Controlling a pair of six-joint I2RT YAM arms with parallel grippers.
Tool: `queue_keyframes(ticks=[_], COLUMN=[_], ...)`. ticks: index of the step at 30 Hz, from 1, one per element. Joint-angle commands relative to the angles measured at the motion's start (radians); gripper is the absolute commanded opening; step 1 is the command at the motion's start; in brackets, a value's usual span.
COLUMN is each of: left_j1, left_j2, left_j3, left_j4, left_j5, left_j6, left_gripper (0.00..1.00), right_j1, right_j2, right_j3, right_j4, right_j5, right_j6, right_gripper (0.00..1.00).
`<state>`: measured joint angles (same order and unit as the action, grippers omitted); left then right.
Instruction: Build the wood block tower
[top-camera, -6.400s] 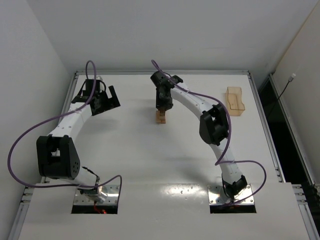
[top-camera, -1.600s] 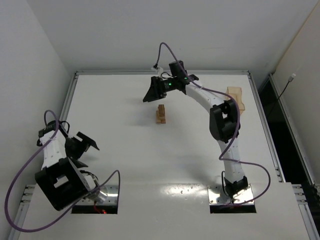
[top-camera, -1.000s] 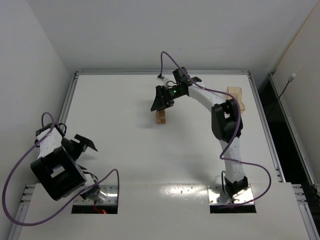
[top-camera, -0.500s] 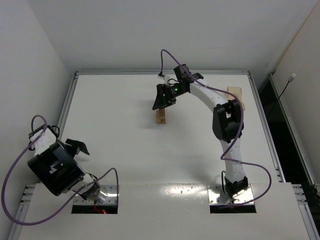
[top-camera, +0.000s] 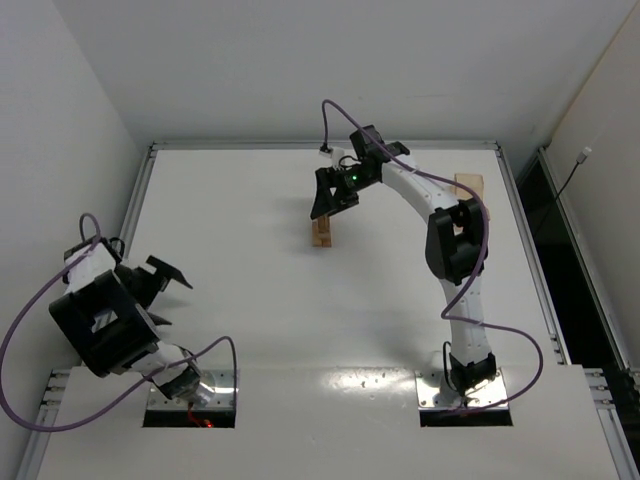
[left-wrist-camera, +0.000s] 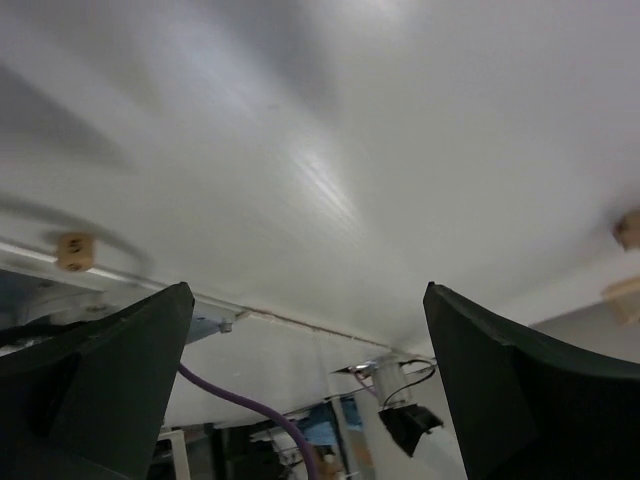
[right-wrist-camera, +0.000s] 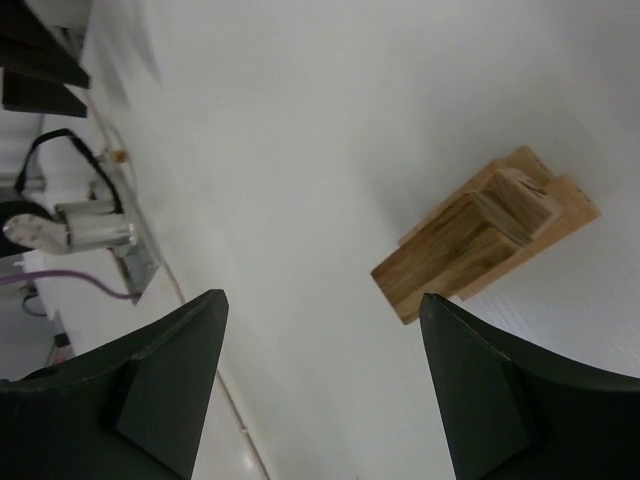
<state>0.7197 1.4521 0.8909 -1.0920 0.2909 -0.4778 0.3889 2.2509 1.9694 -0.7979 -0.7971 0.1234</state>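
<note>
A small stack of wood blocks (top-camera: 321, 232) stands on the white table (top-camera: 260, 300) at mid-back. In the right wrist view the wood block tower (right-wrist-camera: 490, 235) shows as crossed layers with one small block on top. My right gripper (top-camera: 327, 203) hovers just above and behind the stack, open and holding nothing; the right gripper (right-wrist-camera: 322, 305) fingers straddle bare table beside the blocks. My left gripper (top-camera: 160, 285) is pulled back to the near-left table edge, open and empty. In its own view the left gripper (left-wrist-camera: 310, 295) frames white surface, a purple cable and metal frame parts.
A clear amber plastic bin (top-camera: 470, 200) sits at the table's back right. A purple cable (left-wrist-camera: 250, 410) loops by the left arm's base, and another cable (top-camera: 335, 115) arches above the right wrist. Walls close in on the left and back.
The left arm has folded back toward its base and shifted a good way. The right gripper has edged up and right off the stack, its jaws widening.
</note>
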Motion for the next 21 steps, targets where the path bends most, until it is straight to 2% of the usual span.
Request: queue_keyframes(ticks=[1,3,4,6,9,11,15,18,21], left_j1=[-0.086,-0.138,-0.197,-0.251,-0.396,-0.477,-0.561,-0.646,-0.752], left_j2=[-0.061,-0.073,-0.073,-0.073,-0.049,-0.03,0.023,0.037,0.037], left_j3=[0.058,0.106,0.129,0.227,0.375,0.414,0.436,0.445,0.435], left_j4=[0.053,0.081,0.102,0.129,0.167,0.192,0.233,0.282,0.348], left_j5=[0.177,0.208,0.208,0.218,0.124,0.035,-0.021,-0.042,-0.117], left_j6=[0.079,0.105,0.12,0.149,0.199,0.214,0.228,0.26,0.271], left_gripper=[1.0,1.0,1.0,1.0,1.0,1.0,1.0,1.0,1.0], right_j1=[-0.002,-0.016,-0.016,-0.045,-0.08,-0.103,-0.188,-0.246,-0.271], right_j2=[-0.072,-0.118,-0.135,-0.178,-0.275,-0.327,-0.496,-0.644,-0.744], right_j3=[-0.006,-0.006,-0.006,-0.018,-0.07,-0.15,-0.381,-0.643,-0.797], right_j4=[0.006,-0.007,-0.017,-0.017,-0.017,0.0,0.097,0.199,0.287], right_j5=[0.126,0.252,0.294,0.436,0.589,0.651,0.665,0.651,0.634], right_j6=[-0.025,-0.025,-0.025,-0.008,0.005,0.015,0.015,-0.005,-0.005], right_gripper=[0.75,0.78,0.78,0.8,0.83,0.85,0.87,0.87,0.87])
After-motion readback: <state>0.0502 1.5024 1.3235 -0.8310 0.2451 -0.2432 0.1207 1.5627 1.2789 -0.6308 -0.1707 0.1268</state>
